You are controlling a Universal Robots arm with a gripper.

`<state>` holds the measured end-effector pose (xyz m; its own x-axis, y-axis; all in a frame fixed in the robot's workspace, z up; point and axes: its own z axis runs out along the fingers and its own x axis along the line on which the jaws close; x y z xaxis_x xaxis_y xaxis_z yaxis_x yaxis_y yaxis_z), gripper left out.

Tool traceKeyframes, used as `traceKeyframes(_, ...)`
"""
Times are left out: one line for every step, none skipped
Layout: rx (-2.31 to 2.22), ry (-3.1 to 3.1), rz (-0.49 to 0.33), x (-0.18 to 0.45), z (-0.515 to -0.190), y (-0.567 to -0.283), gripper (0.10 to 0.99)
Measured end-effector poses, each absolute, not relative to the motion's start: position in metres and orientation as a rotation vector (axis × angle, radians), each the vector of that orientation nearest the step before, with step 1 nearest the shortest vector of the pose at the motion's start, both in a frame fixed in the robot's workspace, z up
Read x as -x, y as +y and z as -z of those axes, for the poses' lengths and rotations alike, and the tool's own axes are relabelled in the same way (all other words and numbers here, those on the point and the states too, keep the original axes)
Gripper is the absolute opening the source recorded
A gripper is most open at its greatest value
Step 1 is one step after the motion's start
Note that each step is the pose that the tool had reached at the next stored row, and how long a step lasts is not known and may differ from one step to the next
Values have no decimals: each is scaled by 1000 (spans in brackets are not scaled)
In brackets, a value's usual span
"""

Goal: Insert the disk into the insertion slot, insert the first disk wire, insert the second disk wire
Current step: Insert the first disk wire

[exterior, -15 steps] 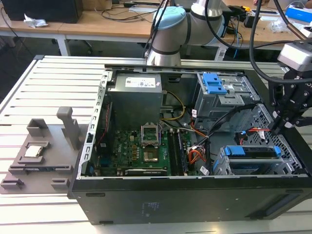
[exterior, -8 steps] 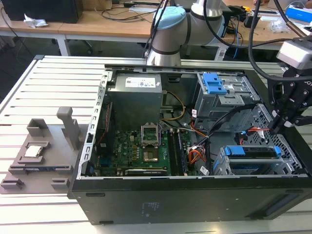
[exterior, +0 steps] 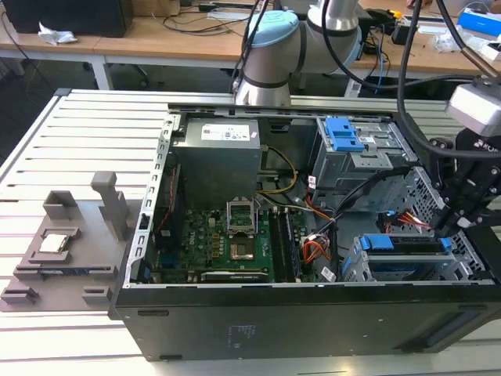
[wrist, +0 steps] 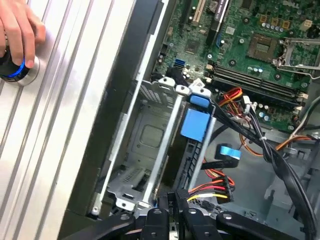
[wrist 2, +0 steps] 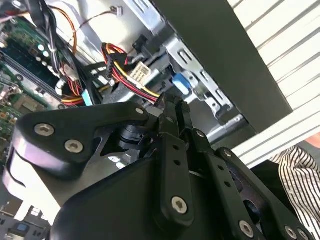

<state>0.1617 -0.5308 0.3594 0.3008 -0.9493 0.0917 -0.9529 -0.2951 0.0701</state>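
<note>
Disk [exterior: 380, 244] lies flat in the insertion slot [exterior: 407, 273], blue end twd mobo [exterior: 235, 244]; we see gripper [wrist 2: 172, 106] tilted down, clamped on colored wire [wrist 2: 145, 87].

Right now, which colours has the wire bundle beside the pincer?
Yellow, red and black; the wire bundle shows best in the second wrist view.

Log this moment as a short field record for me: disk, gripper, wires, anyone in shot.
disk: the disk lies in the insertion slot of the open computer case
gripper: the gripper is at the open top of the case, beside the slot
wires: red-yellow-black wire bundle close to the gripper; plugged in or not, cannot tell
person: a hand rests on a blue-lit button
</note>
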Motion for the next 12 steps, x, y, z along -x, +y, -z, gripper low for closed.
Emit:
traceKeyframes(-2442, -1794, -49, -161, -359, -533, 173)
traceKeyframes(-2443, -1795, -48, -161, -359, -537, 173)
traceKeyframes(-2444, -1795, -47, -161, -358, -539, 173)
traceKeyframes(-2444, -1795, -47, -161, -358, -539, 173)
traceKeyframes(-2444, -1795, -47, -161, -358, -539, 173)
traceKeyframes(-2444, -1795, -47, -161, -358, -539, 173)
traceKeyframes(-2444, -1795, -47, -161, -358, -539, 173)
traceKeyframes(-2444, -1795, -47, -161, -358, -539, 173)
traceKeyframes(-2444, -1795, -47, -161, -358, -539, 173)
traceKeyframes(-2444, -1795, -47, -161, -358, -539, 173)
traceKeyframes(-2444, -1795, -47, -161, -358, -539, 173)
traceKeyframes(-2444, -1795, -47, -161, -358, -540, 173)
